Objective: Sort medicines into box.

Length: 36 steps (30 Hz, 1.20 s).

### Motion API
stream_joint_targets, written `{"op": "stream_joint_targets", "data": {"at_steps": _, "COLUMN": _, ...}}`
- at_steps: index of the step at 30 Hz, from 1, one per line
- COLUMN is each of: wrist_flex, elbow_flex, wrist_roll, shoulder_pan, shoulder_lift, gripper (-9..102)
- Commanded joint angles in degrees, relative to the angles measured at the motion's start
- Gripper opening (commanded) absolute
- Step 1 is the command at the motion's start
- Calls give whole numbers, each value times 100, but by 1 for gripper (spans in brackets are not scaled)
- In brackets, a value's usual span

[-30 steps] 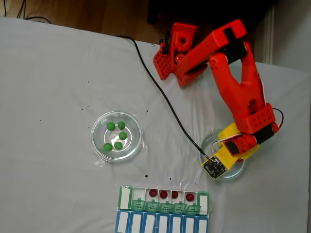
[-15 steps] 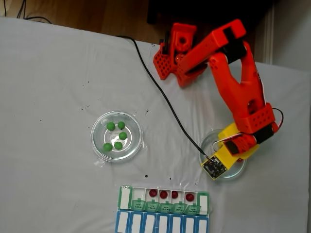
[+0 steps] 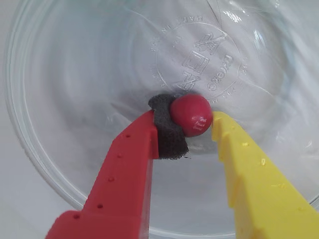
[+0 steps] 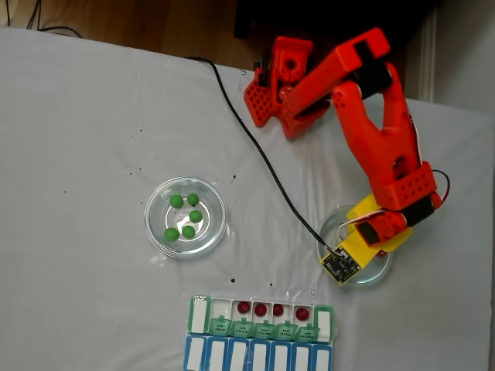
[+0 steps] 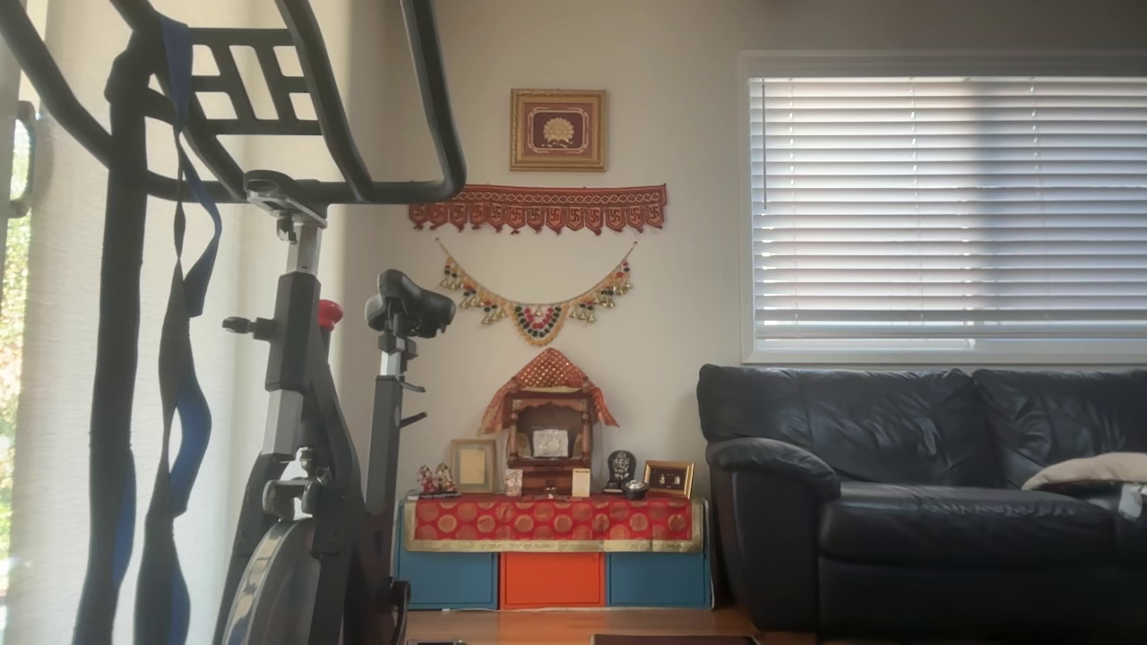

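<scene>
In the wrist view one dark red medicine ball [image 3: 192, 113] is held over a clear glass dish [image 3: 65, 74]. My gripper [image 3: 185, 119] is shut on it, with the black pad [image 3: 167, 132] of the red finger on its left and the yellow finger [image 3: 244, 169] touching its right. In the fixed view my orange arm [image 4: 387, 147] reaches down over that dish [image 4: 383, 272] at the right. The box [image 4: 261, 318] lies at the bottom edge with several red medicines [image 4: 261, 309] in its open compartments. Several green medicines [image 4: 188, 231] sit in another dish [image 4: 155, 224].
A blue-framed row of white lids [image 4: 259, 357] lies against the box's near side. A black cable [image 4: 255, 147] runs from the table's far edge to the wrist. The arm's base [image 4: 278, 77] stands at the top. Tiny black specks dot the white cloth.
The wrist and its yellow gripper body have shifted very slightly up and to the left over the right dish. Nothing else has moved.
</scene>
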Motion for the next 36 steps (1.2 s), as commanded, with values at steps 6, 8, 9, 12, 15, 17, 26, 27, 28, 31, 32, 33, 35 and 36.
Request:
{"op": "stream_joint_targets", "data": {"at_steps": 6, "wrist_flex": -44, "elbow_flex": 18, "wrist_roll": -114, "shoulder_pan": 26, "shoulder_lift": 545, "gripper": 1}}
{"op": "stream_joint_targets", "data": {"at_steps": 8, "wrist_flex": -35, "elbow_flex": 35, "wrist_roll": -123, "shoulder_pan": 26, "shoulder_lift": 589, "gripper": 1}}
{"op": "stream_joint_targets", "data": {"at_steps": 9, "wrist_flex": -35, "elbow_flex": 53, "wrist_roll": -123, "shoulder_pan": 26, "shoulder_lift": 615, "gripper": 1}}
{"op": "stream_joint_targets", "data": {"at_steps": 12, "wrist_flex": -35, "elbow_flex": 79, "wrist_roll": -176, "shoulder_pan": 62, "shoulder_lift": 721, "gripper": 1}}
{"op": "stream_joint_targets", "data": {"at_steps": 15, "wrist_flex": 79, "elbow_flex": 0, "wrist_roll": -246, "shoulder_pan": 167, "shoulder_lift": 888, "gripper": 1}}
{"op": "stream_joint_targets", "data": {"at_steps": 17, "wrist_flex": 185, "elbow_flex": -53, "wrist_roll": -290, "shoulder_pan": 255, "shoulder_lift": 1028, "gripper": 1}}
{"op": "stream_joint_targets", "data": {"at_steps": 26, "wrist_flex": 422, "elbow_flex": -79, "wrist_roll": -501, "shoulder_pan": 773, "shoulder_lift": 1670, "gripper": 1}}
{"op": "stream_joint_targets", "data": {"at_steps": 27, "wrist_flex": 466, "elbow_flex": -79, "wrist_roll": -519, "shoulder_pan": 844, "shoulder_lift": 1767, "gripper": 1}}
{"op": "stream_joint_targets", "data": {"at_steps": 28, "wrist_flex": 492, "elbow_flex": -79, "wrist_roll": -527, "shoulder_pan": 923, "shoulder_lift": 1881, "gripper": 1}}
{"op": "stream_joint_targets", "data": {"at_steps": 31, "wrist_flex": 580, "elbow_flex": -35, "wrist_roll": -545, "shoulder_pan": 1187, "shoulder_lift": 2250, "gripper": 1}}
{"op": "stream_joint_targets", "data": {"at_steps": 32, "wrist_flex": 580, "elbow_flex": -18, "wrist_roll": -545, "shoulder_pan": 1301, "shoulder_lift": 2364, "gripper": 1}}
{"op": "stream_joint_targets", "data": {"at_steps": 33, "wrist_flex": 554, "elbow_flex": -18, "wrist_roll": -554, "shoulder_pan": 1406, "shoulder_lift": 2435, "gripper": 1}}
{"op": "stream_joint_targets", "data": {"at_steps": 35, "wrist_flex": 431, "elbow_flex": -70, "wrist_roll": -580, "shoulder_pan": 1705, "shoulder_lift": 2558, "gripper": 1}}
{"op": "stream_joint_targets", "data": {"at_steps": 36, "wrist_flex": 396, "elbow_flex": -114, "wrist_roll": -580, "shoulder_pan": 1819, "shoulder_lift": 2575, "gripper": 1}}
